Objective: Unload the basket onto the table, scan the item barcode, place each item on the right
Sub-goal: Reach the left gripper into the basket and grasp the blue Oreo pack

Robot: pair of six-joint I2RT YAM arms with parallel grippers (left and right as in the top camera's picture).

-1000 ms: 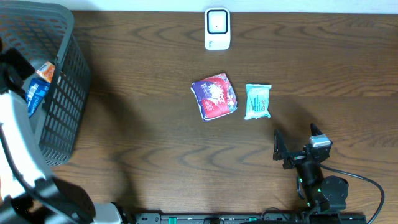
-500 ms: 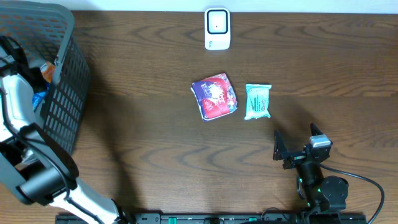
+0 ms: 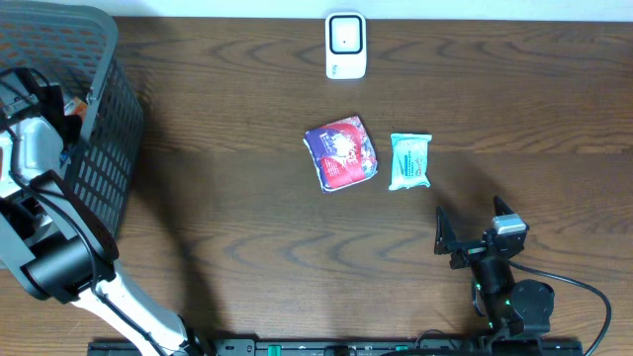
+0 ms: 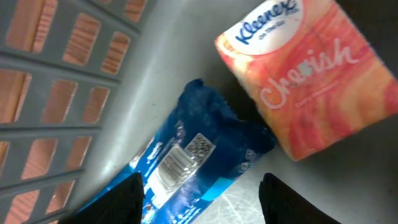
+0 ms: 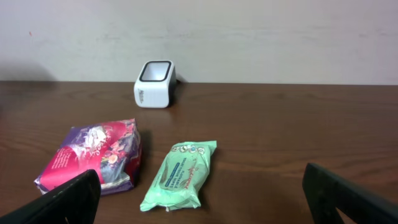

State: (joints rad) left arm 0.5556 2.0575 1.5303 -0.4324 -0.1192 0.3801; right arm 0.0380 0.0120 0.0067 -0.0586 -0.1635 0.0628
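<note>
Inside the basket (image 3: 99, 148), the left gripper (image 4: 202, 199) hovers, jaws half-parted and empty. The blue packet (image 4: 186, 162) lies just ahead between them, barcode up, its long axis slanting across their gap. The right gripper (image 3: 473, 225) sits well apart, jaws wide.

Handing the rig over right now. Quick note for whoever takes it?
Left pincer: open, nothing held, inside the basket, over the blue pack, whose barcode faces up. A Kleenex tissue pack lies beside it.
Right pincer: open, empty, at the table's near right.
On the table: white scanner at the far edge, with the purple pack and green wipes pack in front of it. Whether those are scanned cannot be told.
To do: grip the blue pack and show its barcode to the scanner.
</note>
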